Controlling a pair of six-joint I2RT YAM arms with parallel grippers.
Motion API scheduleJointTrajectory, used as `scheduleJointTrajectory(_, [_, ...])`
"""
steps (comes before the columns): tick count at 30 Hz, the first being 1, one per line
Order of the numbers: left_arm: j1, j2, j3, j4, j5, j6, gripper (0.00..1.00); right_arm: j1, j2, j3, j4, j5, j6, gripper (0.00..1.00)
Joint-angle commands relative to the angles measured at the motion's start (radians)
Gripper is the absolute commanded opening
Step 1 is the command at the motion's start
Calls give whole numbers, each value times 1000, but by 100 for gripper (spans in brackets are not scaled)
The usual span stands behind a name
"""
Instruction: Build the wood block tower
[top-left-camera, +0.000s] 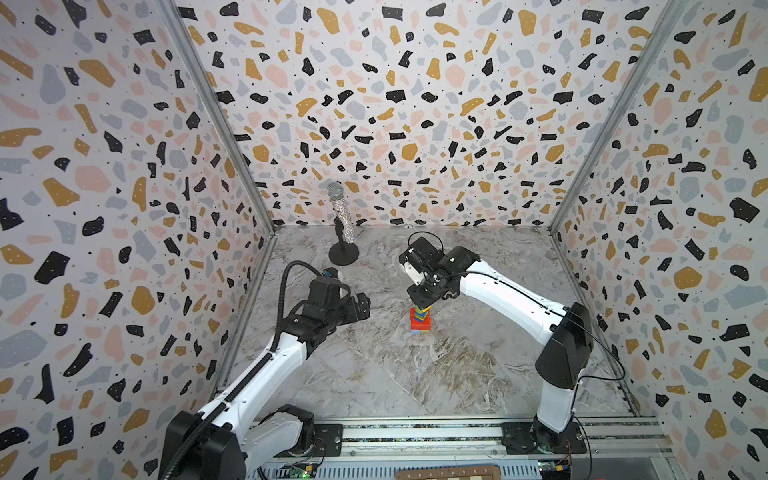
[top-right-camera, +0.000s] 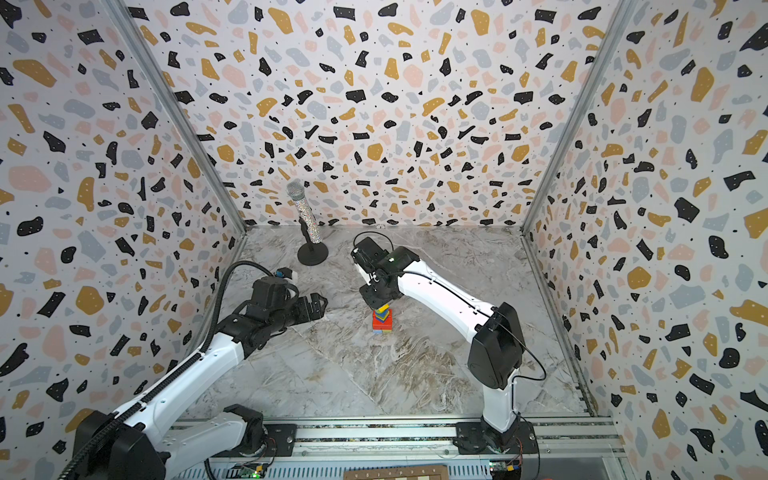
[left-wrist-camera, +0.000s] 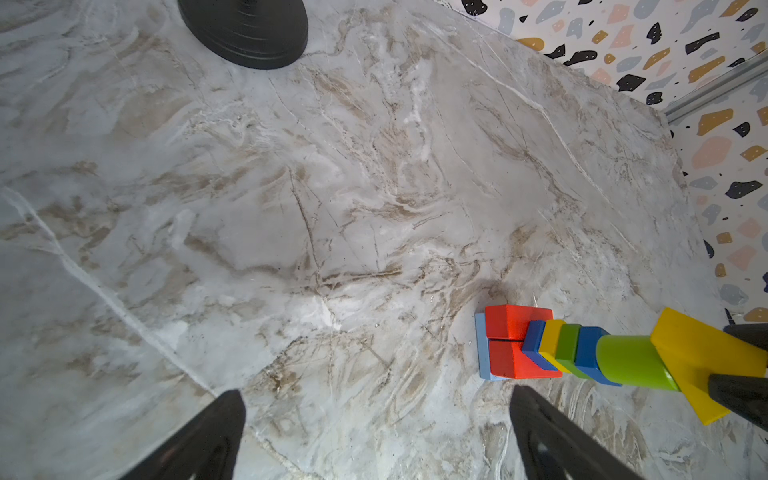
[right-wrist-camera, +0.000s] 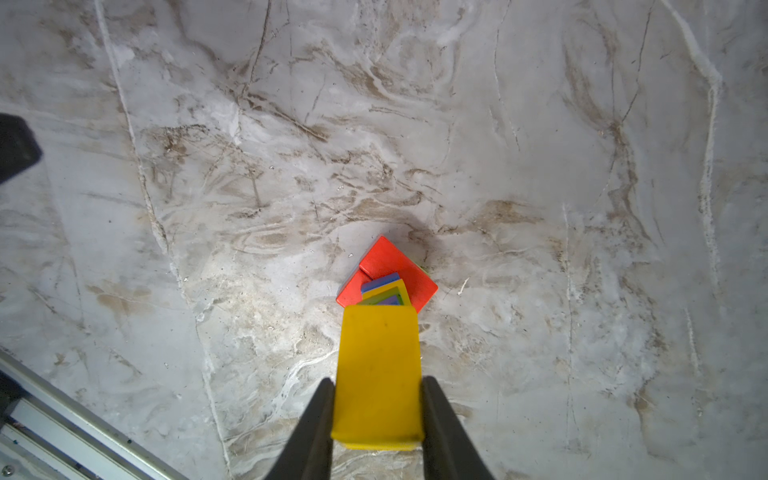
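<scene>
Near the back edge of the tabletop (top-left-camera: 478, 386), left of its middle, a glittery silver microphone (top-left-camera: 343, 212) stands on a black round stand (left-wrist-camera: 249, 33), well apart from the work. Next comes the left hand (top-left-camera: 360, 306), spread wide and holding nothing, and its wrist view shows both fingers (left-wrist-camera: 224, 419) over bare marble. It hovers beside the tower, near it but not touching.

The tower (top-left-camera: 420, 321) stands about the middle of the tabletop. From the tabletop up it has a light-blue base (left-wrist-camera: 481, 353), two red blocks (left-wrist-camera: 511, 340) side by side, thin blue, yellow, green and blue pieces twisted a little against each other, and a lime-green cylinder (left-wrist-camera: 631, 363). A yellow block (right-wrist-camera: 378, 374) lies across the top and looks to touch the cylinder's end.

The right hand (right-wrist-camera: 378, 384) reaches over the tower from the right edge and pinches that yellow block by its two long sides.

No loose blocks show anywhere on the tabletop, so the build looks all but done. What seems left is to let go of the yellow block and lift away without nudging the narrow, slightly crooked stack.

No brand or label shows on the blocks. A brown board (top-left-camera: 449, 473) at the front edge carries a row of marks too small to read.
</scene>
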Motion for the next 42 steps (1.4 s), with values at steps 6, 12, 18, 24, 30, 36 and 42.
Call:
scheduleJointTrajectory(6, [6, -15, -8, 33, 17, 11, 100, 5, -4, 24, -15, 25, 7, 43])
scheduleJointTrajectory(12, [7, -14, -7, 34, 18, 11, 100, 5, -18, 22, -10, 37, 10, 52])
scheduleJointTrajectory(18, [10, -13, -7, 33, 15, 12, 100, 5, -36, 34, -4, 47, 13, 56])
scheduleJointTrajectory(24, [11, -10, 3, 9, -9, 14, 100, 5, -128, 13, 57, 64, 23, 61])
scheduleJointTrajectory(30, [11, -47, 76, -53, -58, -2, 100, -29, -341, -147, 214, 88, 27, 61])
scheduleJointTrajectory(36, [13, -78, 169, -112, -152, -2, 100, -214, -689, -476, 462, 9, 59, 75])
scheduleJointTrajectory(42, [16, -79, 202, -120, -341, -8, 100, -393, -932, -786, 666, 4, 118, 99])
